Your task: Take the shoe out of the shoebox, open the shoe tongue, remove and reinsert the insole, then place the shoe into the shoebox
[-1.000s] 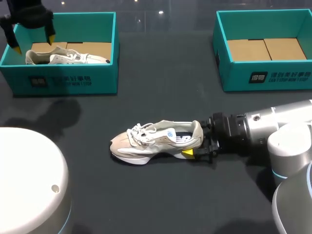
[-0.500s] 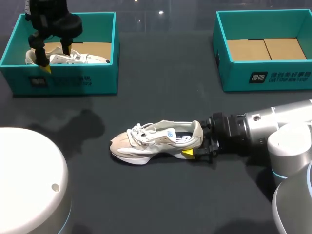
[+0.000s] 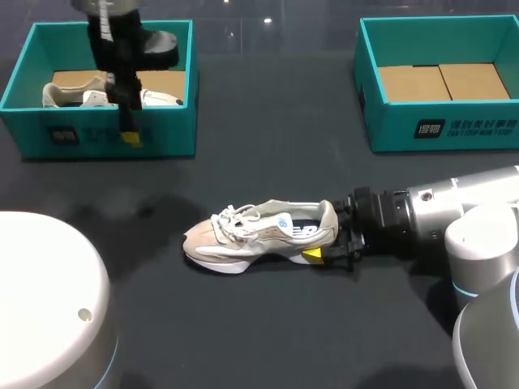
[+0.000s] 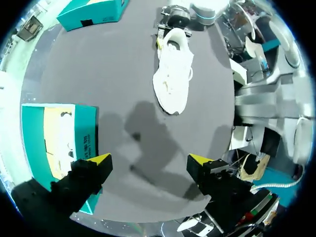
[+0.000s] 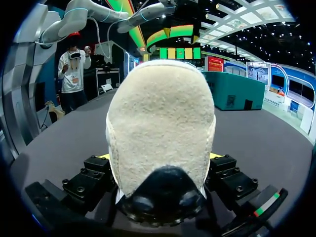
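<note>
Head view: the right tool [image 3: 328, 237] is gripping the heel of the beige shoe [image 3: 243, 235], which is lying on the tabletop [image 3: 268, 324]. The left tool [image 4: 148, 160] is hovering wide open at the left shoebox [image 3: 162, 134].

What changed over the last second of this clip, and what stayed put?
The left gripper swung from the far left corner of the left shoebox rightward and forward, to above its front wall; it is open and empty. Nothing was grasped or released. Unchanged: the right gripper stays shut on the heel of the shoe on the table, and the other shoe lies in the left shoebox.
</note>
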### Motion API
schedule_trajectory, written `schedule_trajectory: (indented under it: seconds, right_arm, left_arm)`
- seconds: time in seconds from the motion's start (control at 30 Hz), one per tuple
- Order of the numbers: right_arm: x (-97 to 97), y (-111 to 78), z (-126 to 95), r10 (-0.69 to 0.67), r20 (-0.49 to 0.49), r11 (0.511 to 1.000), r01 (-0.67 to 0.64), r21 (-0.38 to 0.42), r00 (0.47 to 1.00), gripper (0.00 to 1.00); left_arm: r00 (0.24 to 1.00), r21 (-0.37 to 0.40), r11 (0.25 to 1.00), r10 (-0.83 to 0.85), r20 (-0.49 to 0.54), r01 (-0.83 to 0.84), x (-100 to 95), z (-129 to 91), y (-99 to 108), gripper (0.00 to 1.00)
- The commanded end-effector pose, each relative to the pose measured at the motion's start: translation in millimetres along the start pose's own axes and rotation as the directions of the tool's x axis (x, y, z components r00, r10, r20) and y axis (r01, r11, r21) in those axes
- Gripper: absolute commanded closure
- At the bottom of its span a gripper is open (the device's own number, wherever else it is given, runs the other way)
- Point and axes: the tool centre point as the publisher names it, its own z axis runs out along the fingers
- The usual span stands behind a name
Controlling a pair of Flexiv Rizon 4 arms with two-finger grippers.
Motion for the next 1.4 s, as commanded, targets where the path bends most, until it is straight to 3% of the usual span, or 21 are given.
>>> schedule_trajectory:
  seconds: [0.03,0.4,0.63,0.7,0.77,0.8,0.87,0.97,1.0,1.3,1.4]
  right_arm:
    - [1.6,0.9,0.0,0.0,0.002,1.0,0.0,0.004,1.0,1.0]
    - [1.6,0.9,0.0,0.0,0.002,1.0,0.0,0.004,1.0,1.0]
    - [1.6,0.9,0.0,0.0,0.002,1.0,0.0,0.004,1.0,1.0]
    - [1.6,0.9,0.0,0.0,0.002,1.0,0.0,0.004,1.0,1.0]
    - [1.6,0.9,0.0,0.0,0.002,1.0,0.0,0.004,1.0,1.0]
    - [1.6,0.9,0.0,0.0,0.002,1.0,0.0,0.004,1.0,1.0]
    - [1.6,0.9,0.0,0.0,0.002,1.0,0.0,0.004,1.0,1.0]
    - [1.6,0.9,0.0,0.0,0.002,1.0,0.0,0.004,1.0,1.0]
    - [1.6,0.9,0.0,0.0,0.002,1.0,0.0,0.004,1.0,1.0]
    - [1.6,0.9,0.0,0.0,0.002,1.0,0.0,0.004,1.0,1.0]
    - [1.6,0.9,0.0,0.0,0.002,1.0,0.0,0.004,1.0,1.0]
  left_arm:
    - [0.557,-0.01,0.557,-0.83,-0.017,0.83,17.8,8.7,-43.9,0.0]
    - [0.557,-0.01,0.557,-0.83,-0.017,0.83,17.8,8.7,-43.9,0.0]
    - [0.227,0.112,0.23,-0.973,0.033,0.967,64.6,20.1,-80.1,0.0]
    - [0.208,0.098,0.21,-0.978,0.027,0.973,73.9,22.1,-90.4,0.0]
    - [0.124,0.123,0.13,-0.991,0.05,0.984,79.1,26.7,-101.5,0.0]
    - [0.131,0.1,0.136,-0.99,0.052,0.986,81.0,27.7,-105.6,0.0]
    - [0.043,0.119,0.051,-0.997,0.065,0.992,84.2,31.7,-114.6,0.0]
    - [0.032,0.01,0.032,-0.999,0.039,0.999,89.1,36.7,-126.7,0.0]
    - [0.024,-0.005,0.024,-0.996,0.081,1.0,88.6,40.1,-133.8,0.0]
    - [0.024,-0.005,0.024,-0.996,0.081,1.0,88.6,40.1,-133.8,0.0]
    - [0.014,0.023,0.017,-0.993,0.12,1.0,94.6,55.1,-152.4,0.0]
